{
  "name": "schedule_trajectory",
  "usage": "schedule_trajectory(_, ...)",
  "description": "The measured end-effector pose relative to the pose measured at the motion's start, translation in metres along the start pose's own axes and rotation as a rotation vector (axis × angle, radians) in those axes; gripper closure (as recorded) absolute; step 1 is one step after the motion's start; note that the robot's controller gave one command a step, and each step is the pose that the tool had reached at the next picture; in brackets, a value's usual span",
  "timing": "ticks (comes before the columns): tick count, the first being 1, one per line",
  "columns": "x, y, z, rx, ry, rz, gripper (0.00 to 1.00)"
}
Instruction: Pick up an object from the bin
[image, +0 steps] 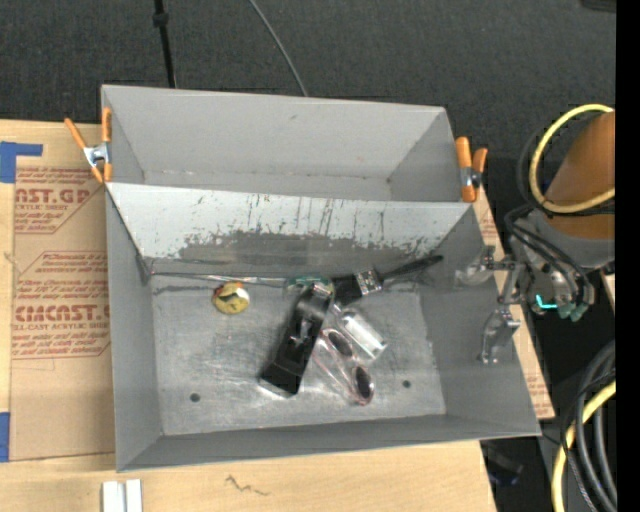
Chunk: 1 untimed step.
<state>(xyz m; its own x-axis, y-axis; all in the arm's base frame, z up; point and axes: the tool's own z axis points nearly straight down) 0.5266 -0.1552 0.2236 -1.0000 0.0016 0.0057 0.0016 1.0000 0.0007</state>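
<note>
My gripper (492, 338) hangs over the bin's right sloping wall, apart from everything on the floor. Nearest to it lies a slim black-handled tool with a metal collar (392, 274), along the foot of the back wall. Left of that, a clear plastic bag holding dark oval pieces (350, 362) lies mid-floor. A black oblong block (293, 350) lies tilted beside the bag and overlaps its left edge.
A small round yellow thing (231, 298) sits alone at the back left of the floor. The arm with its orange cover and cables stands outside the bin on the right.
</note>
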Motion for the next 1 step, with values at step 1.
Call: schedule_trajectory(1, -0.0018, 0.0008, -0.0042, 0.001, -0.008, -0.002, 0.00)
